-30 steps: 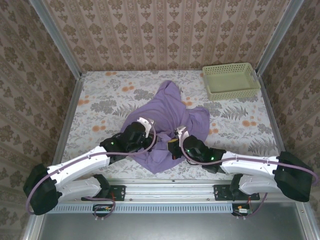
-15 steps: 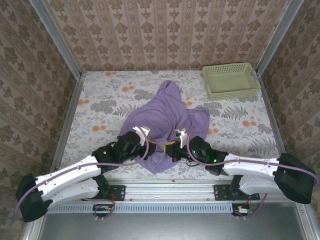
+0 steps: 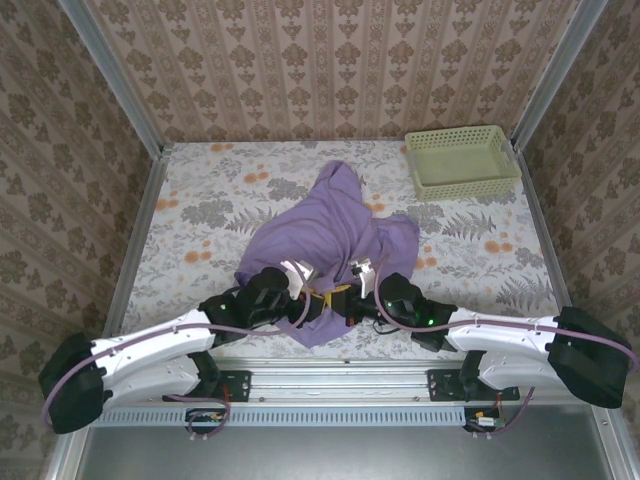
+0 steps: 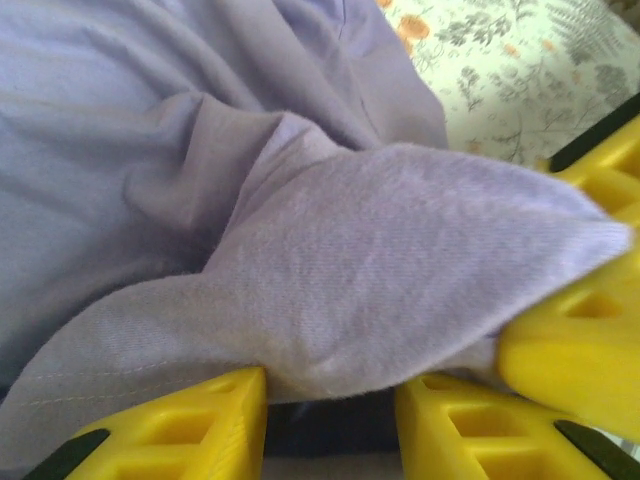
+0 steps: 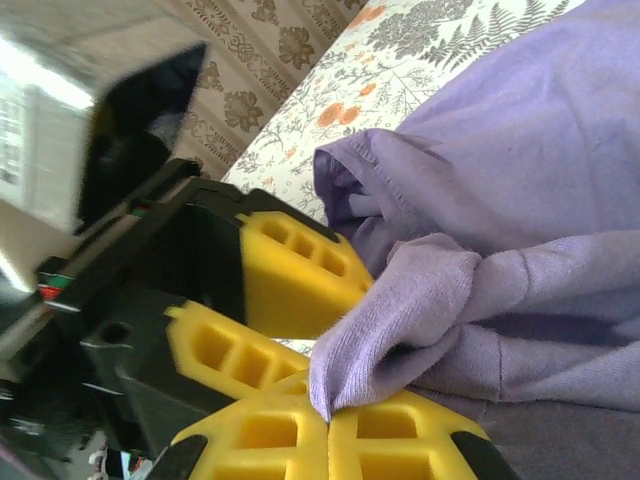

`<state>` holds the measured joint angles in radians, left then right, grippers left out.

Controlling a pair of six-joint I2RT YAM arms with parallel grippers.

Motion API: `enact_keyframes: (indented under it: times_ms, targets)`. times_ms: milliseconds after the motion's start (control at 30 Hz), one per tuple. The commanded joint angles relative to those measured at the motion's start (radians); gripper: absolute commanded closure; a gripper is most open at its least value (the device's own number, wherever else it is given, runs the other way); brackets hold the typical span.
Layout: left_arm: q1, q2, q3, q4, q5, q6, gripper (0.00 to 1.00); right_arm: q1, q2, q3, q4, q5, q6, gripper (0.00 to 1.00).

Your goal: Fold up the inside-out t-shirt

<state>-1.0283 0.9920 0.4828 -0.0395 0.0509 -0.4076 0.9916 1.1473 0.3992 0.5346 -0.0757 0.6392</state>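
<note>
Top view: bright, even overhead light, sharp, faint soft shadows on worktop. Left wrist: shirt weave crisp, yellow fingers motion-blurred at right edge. Right wrist: blown-out glare top left, bottom fingers soft, out of focus.

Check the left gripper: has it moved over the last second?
Yes. In the top view the left gripper has slid toward the near-edge rail and rightward, ending close beside the right gripper over the t-shirt.
</note>
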Motion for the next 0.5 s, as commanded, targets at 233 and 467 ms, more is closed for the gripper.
enact_keyframes:
  times_ms: [233,467]
  targets:
    - [-0.015,0.076,0.091,0.016,-0.127,0.066,0.9,-0.001,-0.002,0.017,-0.051,0.033,0.001,1.0]
    - [-0.018,-0.012,0.077,-0.031,-0.212,0.058,1.0,-0.044,-0.064,0.001,-0.198,0.177,0.037,0.98]
